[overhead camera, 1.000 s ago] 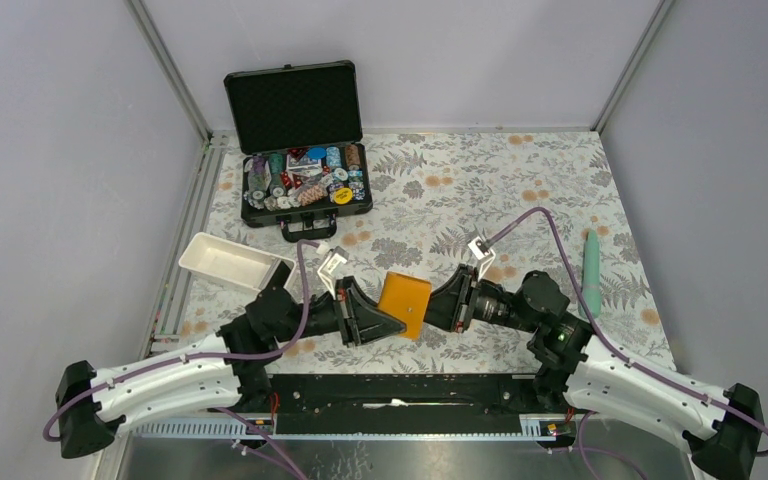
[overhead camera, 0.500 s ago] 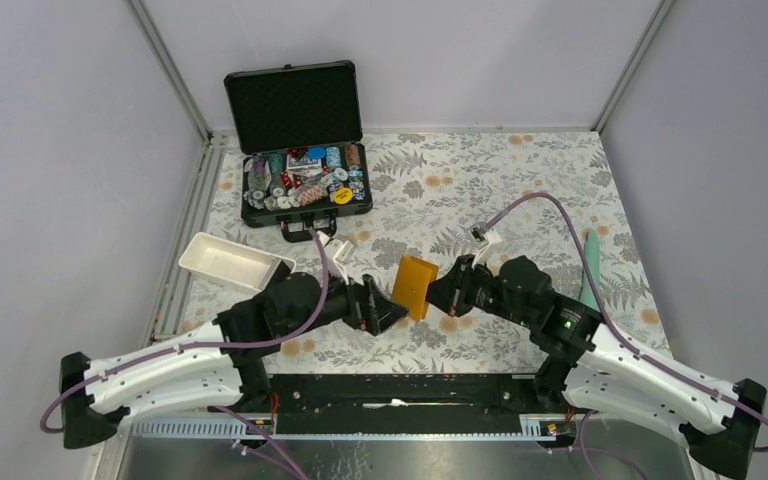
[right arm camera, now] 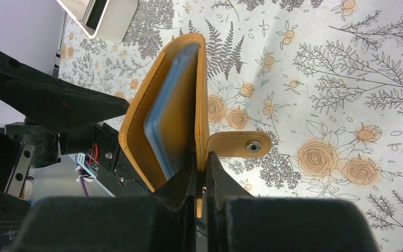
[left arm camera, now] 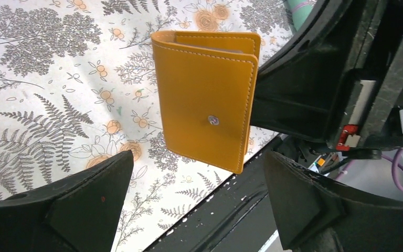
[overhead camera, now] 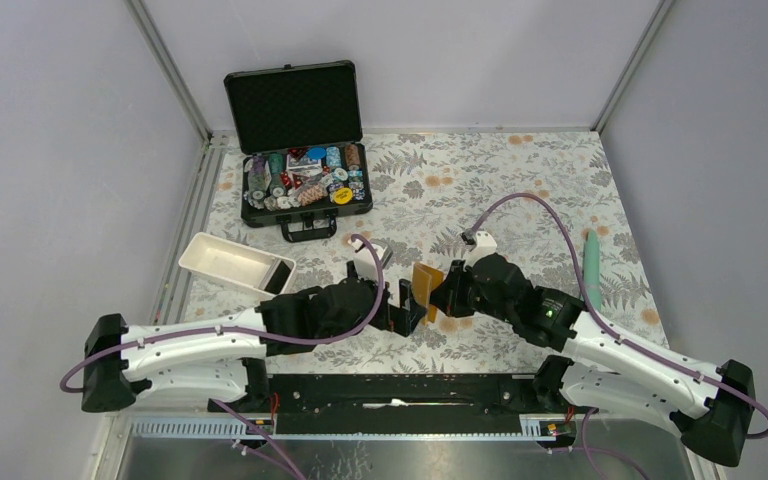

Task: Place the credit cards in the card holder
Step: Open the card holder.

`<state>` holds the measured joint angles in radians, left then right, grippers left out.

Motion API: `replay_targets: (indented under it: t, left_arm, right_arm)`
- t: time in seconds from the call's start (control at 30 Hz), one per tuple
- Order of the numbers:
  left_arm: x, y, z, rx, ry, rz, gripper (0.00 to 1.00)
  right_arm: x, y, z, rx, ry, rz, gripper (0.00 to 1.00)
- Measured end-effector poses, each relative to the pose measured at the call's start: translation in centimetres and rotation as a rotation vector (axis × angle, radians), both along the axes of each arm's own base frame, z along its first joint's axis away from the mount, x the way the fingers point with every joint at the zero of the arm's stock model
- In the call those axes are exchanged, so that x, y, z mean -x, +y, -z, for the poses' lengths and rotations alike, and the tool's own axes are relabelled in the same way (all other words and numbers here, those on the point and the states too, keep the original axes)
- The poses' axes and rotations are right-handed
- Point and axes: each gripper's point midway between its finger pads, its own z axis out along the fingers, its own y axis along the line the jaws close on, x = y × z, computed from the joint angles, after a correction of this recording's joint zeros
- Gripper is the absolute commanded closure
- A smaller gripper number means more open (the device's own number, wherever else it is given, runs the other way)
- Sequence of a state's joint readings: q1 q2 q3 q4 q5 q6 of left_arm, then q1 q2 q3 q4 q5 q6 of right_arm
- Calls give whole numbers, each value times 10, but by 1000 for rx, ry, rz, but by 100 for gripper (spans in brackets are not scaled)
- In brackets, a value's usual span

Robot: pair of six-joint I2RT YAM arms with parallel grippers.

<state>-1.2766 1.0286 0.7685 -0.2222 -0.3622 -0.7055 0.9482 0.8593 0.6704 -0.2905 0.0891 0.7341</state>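
Note:
The card holder [overhead camera: 423,285], an orange folding wallet, hangs edge-up above the table's near middle. My right gripper [overhead camera: 442,296] is shut on one of its flaps. In the right wrist view the card holder [right arm camera: 181,79] gapes slightly, with blue sleeves [right arm camera: 162,128] inside and its snap tab [right arm camera: 239,144] sticking out beside my right gripper [right arm camera: 200,176]. My left gripper [overhead camera: 406,308] stands open just left of it, touching nothing. From the left wrist the card holder [left arm camera: 204,94] shows its closed face beyond my left gripper [left arm camera: 198,168]. A black credit card [overhead camera: 278,275] leans in the tray's end.
A white tray [overhead camera: 222,260] sits at the left. An open black case [overhead camera: 305,190] of poker chips stands at the back. A teal stick-like thing [overhead camera: 591,265] lies at the right edge. The black rail [overhead camera: 400,392] runs along the near edge.
My left gripper has opened and let go of the card holder. The right gripper has shut on it and turned it from flat to edge-up, and both arms have moved farther from the near edge.

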Motion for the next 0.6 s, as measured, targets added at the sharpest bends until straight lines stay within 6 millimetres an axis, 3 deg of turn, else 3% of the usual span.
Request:
replay_targets:
  t: [0.43,0.6]
  left_arm:
    - [-7,-16,10,2,2,-19,1]
    - [-8,-21,14,9,13,-22,10]
  right_arm:
    - [1,-1,2,5,11,3,100]
    - [2,-1,-1,-4,7,2,100]
